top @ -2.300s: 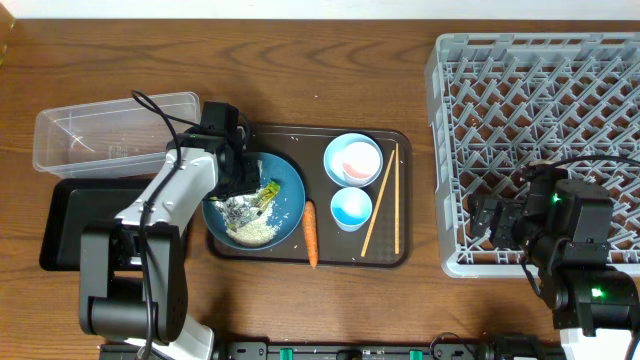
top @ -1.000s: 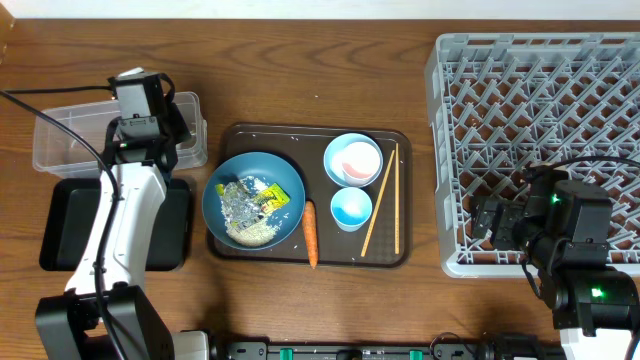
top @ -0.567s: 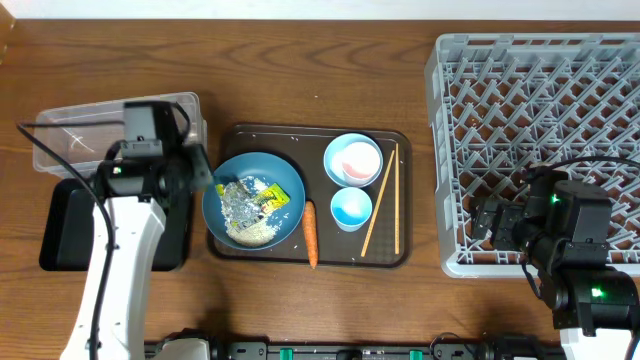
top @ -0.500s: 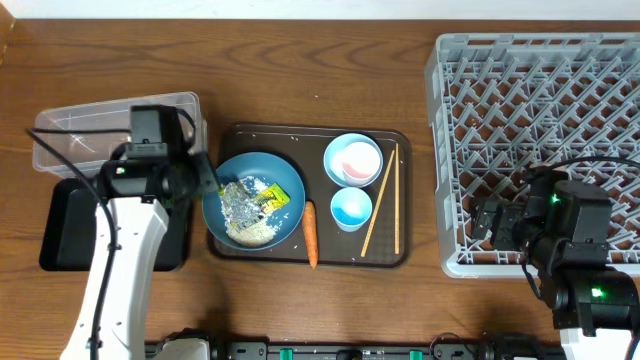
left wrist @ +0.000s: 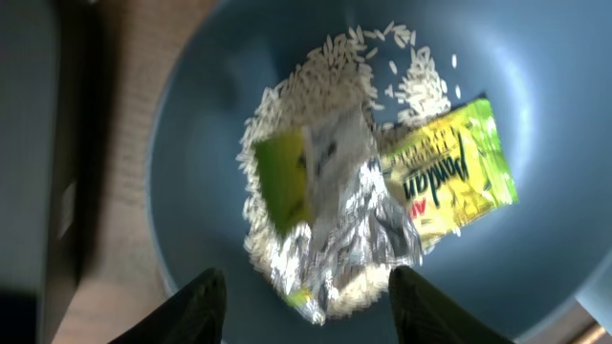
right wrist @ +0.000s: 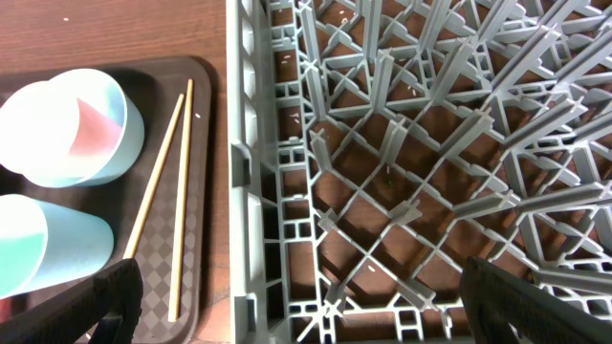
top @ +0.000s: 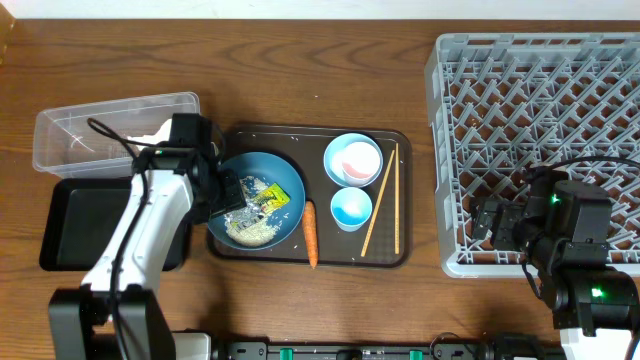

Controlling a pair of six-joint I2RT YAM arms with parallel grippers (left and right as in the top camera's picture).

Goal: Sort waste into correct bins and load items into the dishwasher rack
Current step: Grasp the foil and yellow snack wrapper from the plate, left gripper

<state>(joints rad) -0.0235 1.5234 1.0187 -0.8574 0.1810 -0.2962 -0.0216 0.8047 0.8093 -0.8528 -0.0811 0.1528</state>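
Note:
The blue plate [top: 288, 188] lies on the brown tray and holds a rice heap [top: 252, 232], a silver-lined wrapper [top: 238, 208] and a green-yellow wrapper [top: 270, 196]. My left gripper [top: 222, 192] hovers open and empty over the plate's left side. In the left wrist view my left gripper [left wrist: 311, 320] straddles the silver wrapper [left wrist: 335, 220], with the yellow wrapper [left wrist: 449, 177] and rice [left wrist: 316, 96] beyond. The carrot [top: 310, 234], two bowls [top: 353, 160] [top: 351, 208] and chopsticks [top: 380, 210] lie on the tray. My right gripper [top: 495, 222] is open over the rack [top: 540, 90].
The clear box [top: 80, 140] stands at the far left with a white crumpled piece [top: 150, 131] in it. The black tray [top: 70, 220] lies in front of it. The brown serving tray [top: 400, 250] sits mid-table. The right wrist view shows the rack's corner [right wrist: 382, 143] and chopsticks [right wrist: 158, 191].
My left arm swung from the plate to the clear box and came back over the plate's left side. A white piece now lies in the box. The right arm has not moved.

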